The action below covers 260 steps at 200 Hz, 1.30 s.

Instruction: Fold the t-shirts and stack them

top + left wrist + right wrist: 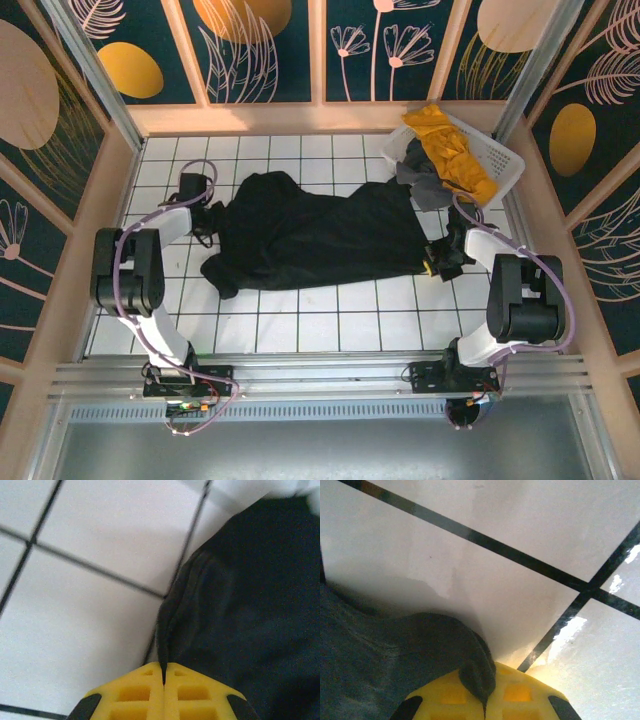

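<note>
**Left gripper**: yellow fingers are pressing together. They appear to be nipping the thin left hem of the shirt, which is running straight into the seam between them.

**Large plain black cloth t-shirt**: this is lying crumpled and spread across the white tiled worktop. It is stretching from the left gripper to the right gripper, with both ends meeting the fingers.
- Handling, as judged: light, limp and unbreakable, so it is likely to be sagging and bunching wherever it is unsupported. The weave should be gripping well, though a thin single layer could be slipping out of a shallow pinch.
- Best hold, as judged: opposite edges or corners, pulled gently apart so the cloth is flattening before a fold.

**Right gripper**: this is clamping a thick rolled fold of the black cloth, which is draping over the fingertips. Bare tile is lying just ahead of it.

**White slotted plastic basket**: this is sitting beyond the right gripper, right next to it. It is holding the mustard yellow cloth t-shirt and the dark grey cloth t-shirt. Both are heaped, unfolded and equally soft.
</note>
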Available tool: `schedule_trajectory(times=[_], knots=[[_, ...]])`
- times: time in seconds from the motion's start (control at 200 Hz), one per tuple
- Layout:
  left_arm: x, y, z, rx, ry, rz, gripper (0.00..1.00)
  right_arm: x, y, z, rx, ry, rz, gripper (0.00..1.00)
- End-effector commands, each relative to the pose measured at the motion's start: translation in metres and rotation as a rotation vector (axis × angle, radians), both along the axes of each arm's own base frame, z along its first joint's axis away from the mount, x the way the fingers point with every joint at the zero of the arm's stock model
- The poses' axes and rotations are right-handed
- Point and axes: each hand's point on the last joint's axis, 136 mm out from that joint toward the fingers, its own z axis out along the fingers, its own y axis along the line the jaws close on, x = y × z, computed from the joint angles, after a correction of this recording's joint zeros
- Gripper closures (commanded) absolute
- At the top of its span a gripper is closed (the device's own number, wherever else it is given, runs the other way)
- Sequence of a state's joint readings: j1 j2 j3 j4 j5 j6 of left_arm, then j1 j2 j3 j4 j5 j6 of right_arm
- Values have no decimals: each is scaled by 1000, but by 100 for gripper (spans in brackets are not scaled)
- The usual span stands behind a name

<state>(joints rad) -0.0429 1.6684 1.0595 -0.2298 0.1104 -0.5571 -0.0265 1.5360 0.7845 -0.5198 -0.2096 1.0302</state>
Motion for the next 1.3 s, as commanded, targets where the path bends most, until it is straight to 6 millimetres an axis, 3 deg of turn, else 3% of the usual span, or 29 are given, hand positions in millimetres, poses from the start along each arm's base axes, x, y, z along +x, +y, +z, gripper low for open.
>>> schedule_trajectory(times=[0.0, 0.14, 0.215, 0.265, 0.31, 0.405, 0.535, 0.555, 0.571, 0.731, 0.846, 0.871, 1.041, 1.081, 1.161, 1.201, 1.296], knots=[[19, 6, 124, -35, -337, 92, 100, 13, -8, 14, -37, -75, -18, 100], [-22, 31, 186, -43, -545, 252, 100, 14, -16, 18, -75, -87, -41, 100], [-51, 49, 205, -34, -665, 350, 100, 13, -20, 19, -95, -93, -50, 100], [-64, 61, 206, -24, -709, 418, 100, 13, -21, 17, -96, -93, -50, 100], [-66, 67, 196, 0, -682, 450, 100, 13, -19, 15, -88, -88, -44, 100], [-45, 58, 174, 45, -565, 374, 100, 15, -15, 10, -67, -76, -29, 100], [-10, 52, 172, 44, -555, 341, 100, 21, -14, 12, -69, -91, -19, 100], [-6, 54, 164, 54, -534, 350, 100, 22, -15, 12, -70, -93, -19, 100], [1, 55, 172, 54, -544, 357, 100, 23, -15, 12, -69, -92, -18, 100], [67, 41, 175, 47, -527, 251, 100, 25, -10, 6, -45, -71, 2, 100], [109, 36, 190, 62, -550, 203, 100, 26, -6, 5, -26, -66, 13, 100], [120, 35, 181, 64, -534, 195, 100, 26, -5, 5, -23, -68, 14, 100], [160, 14, 181, 12, -562, 91, 100, 27, 3, 5, 5, -65, 31, 100], [164, 10, 174, 1, -541, 71, 91, 27, 5, 5, 9, -65, 40, 100], [160, 12, 156, 18, -464, 80, 52, 27, 9, 5, 20, -63, 57, 100], [153, 18, 147, 46, -420, 98, 39, 27, 10, 5, 19, -61, 70, 100], [119, 31, 131, 116, -348, 141, 34, 27, 11, 7, 4, -57, 95, 100]])
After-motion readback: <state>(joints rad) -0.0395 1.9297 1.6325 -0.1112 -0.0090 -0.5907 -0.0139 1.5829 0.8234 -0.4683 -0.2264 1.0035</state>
